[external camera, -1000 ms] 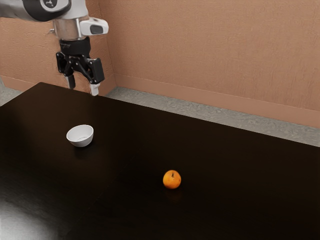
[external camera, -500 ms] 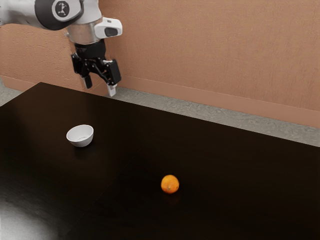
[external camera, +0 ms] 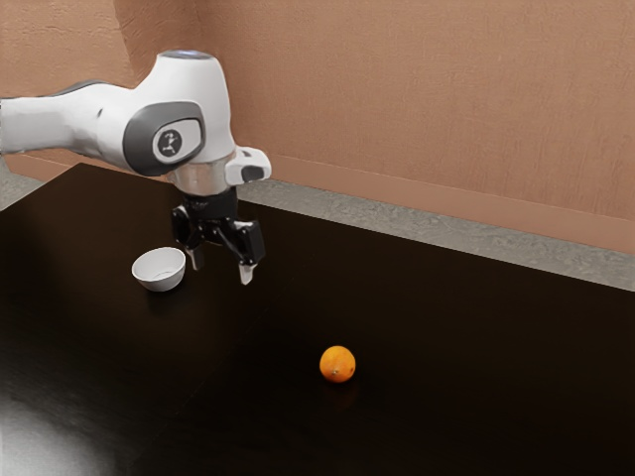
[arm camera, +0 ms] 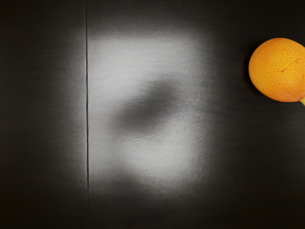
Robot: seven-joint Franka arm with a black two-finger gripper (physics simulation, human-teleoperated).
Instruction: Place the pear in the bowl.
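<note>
The gripper [external camera: 220,275] hangs open over the table in the exterior view, with nothing between its fingers. To its left in that view stands a small white bowl [external camera: 160,270], upright, with no fruit in it. A round orange-yellow fruit, the pear [external camera: 337,364], lies on the table toward the exterior view's right of the gripper and nearer the camera. In the wrist view the pear [arm camera: 280,70] lies off to one side of the hand, partly cut off, with a bit of its stem showing.
The dark table [external camera: 466,347] reaches under the arm and both objects, with its far edge before a brown wall [external camera: 427,109]. A thin seam [arm camera: 87,114] runs across the tabletop in the wrist view.
My gripper has moved toward the exterior view's right and come down over the table. The pear has rolled slightly, toward the exterior camera. The bowl has stayed put.
</note>
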